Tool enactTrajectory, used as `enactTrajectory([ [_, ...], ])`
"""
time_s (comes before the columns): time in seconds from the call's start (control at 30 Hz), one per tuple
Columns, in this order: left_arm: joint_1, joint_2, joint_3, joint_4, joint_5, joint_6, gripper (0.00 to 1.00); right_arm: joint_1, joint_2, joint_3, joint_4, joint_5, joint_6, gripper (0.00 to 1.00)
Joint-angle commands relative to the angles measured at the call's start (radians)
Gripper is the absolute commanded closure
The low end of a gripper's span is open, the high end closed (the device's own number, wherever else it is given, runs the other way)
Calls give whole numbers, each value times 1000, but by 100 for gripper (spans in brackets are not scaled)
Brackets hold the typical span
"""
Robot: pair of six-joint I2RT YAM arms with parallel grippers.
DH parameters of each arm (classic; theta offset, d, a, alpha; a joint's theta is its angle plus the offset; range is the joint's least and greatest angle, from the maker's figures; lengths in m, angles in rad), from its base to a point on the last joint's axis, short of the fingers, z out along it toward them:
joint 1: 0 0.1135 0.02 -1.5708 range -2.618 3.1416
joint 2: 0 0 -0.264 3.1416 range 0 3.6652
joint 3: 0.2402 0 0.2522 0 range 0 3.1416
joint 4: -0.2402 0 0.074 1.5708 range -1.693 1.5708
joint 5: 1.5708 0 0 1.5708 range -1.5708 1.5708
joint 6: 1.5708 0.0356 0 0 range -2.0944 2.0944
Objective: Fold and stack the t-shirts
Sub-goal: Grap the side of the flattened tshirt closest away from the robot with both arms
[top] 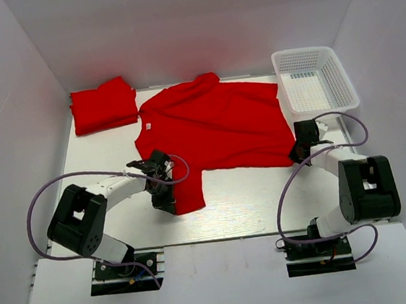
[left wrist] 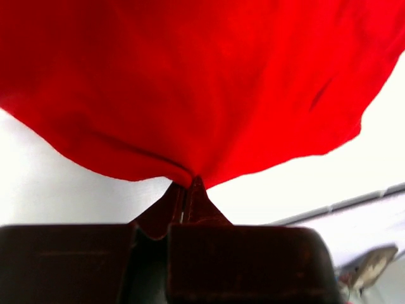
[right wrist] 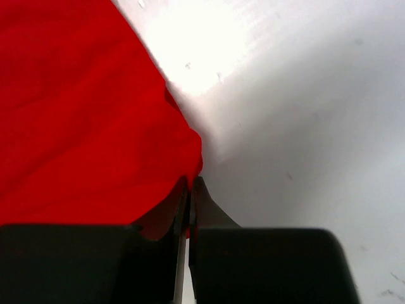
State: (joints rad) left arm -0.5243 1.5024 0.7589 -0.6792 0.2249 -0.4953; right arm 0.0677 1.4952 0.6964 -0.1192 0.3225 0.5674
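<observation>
— Top view?
— 1 folded t-shirt at the far-left corner of the surface; 1 spread t-shirt mid-surface, fold not yet made.
— Left wrist?
— My left tool pinches its edge, closed tight.
— Right wrist?
— My right tool likewise, clamped on a corner.

Basket, folded t-shirt flank rear — front open.

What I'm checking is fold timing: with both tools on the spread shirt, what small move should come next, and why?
Probably lift both tools a little, together. The left tool is shut on the near sleeve's edge and the right tool on the near hem corner of the spread shirt, which lies flat; raising that near edge would let it fold over.
</observation>
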Motion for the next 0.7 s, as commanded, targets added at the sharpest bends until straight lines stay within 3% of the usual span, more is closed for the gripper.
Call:
enactTrajectory([
  [0.0, -6, -56, -24, -91, 68, 31, 100, -2, -79, -47, -51, 16, 3, 100],
  [0.27, -46, -189, -70, -267, 280, 55, 100, -8, -263, -130, -174, -48, 31, 100],
  [0.37, -58, -199, -18, -344, 271, 89, 100, -9, -312, -114, -218, -80, 2, 100],
  [0.57, -68, -145, 83, -319, 251, 110, 100, -11, -381, -149, -332, -91, 2, 100],
  [0.67, -68, -105, 224, -280, 203, 132, 100, -8, -391, -137, -330, -91, -11, 100],
])
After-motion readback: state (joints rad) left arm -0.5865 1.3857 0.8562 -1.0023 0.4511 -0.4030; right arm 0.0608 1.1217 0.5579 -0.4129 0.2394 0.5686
